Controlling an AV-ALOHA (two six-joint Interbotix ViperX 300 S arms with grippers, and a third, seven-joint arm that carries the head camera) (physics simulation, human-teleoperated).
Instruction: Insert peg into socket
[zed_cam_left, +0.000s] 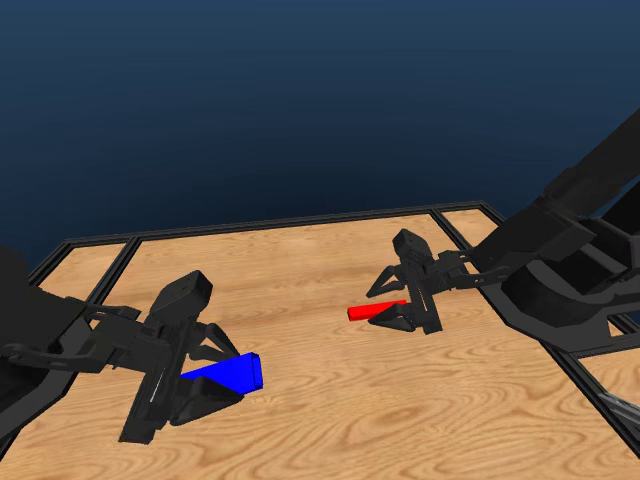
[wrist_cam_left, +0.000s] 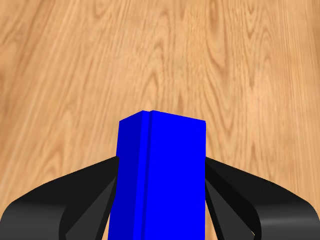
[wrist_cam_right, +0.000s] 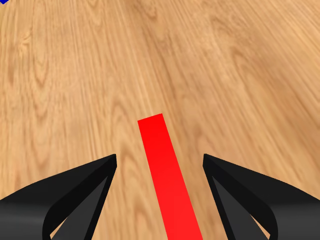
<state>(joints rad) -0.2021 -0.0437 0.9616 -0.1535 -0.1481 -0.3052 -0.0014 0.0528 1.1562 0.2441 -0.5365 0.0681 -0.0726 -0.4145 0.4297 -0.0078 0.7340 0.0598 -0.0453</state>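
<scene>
The socket (zed_cam_left: 236, 372) is a bright blue block low over the wood at the front left. My left gripper (zed_cam_left: 221, 376) is shut on it; in the left wrist view both black jaws press against the sides of the socket (wrist_cam_left: 165, 175). I cannot tell whether it rests on the table. The peg (zed_cam_left: 366, 312) is a thin red bar right of centre. My right gripper (zed_cam_left: 392, 305) stands open around its near end; in the right wrist view the peg (wrist_cam_right: 167, 180) lies between the jaws with a gap on each side.
The wooden table (zed_cam_left: 330, 410) has a black frame rail (zed_cam_left: 300, 222) along its far edge and another down its right side (zed_cam_left: 585, 385). The right arm's bulky body (zed_cam_left: 560, 270) reaches in from the right.
</scene>
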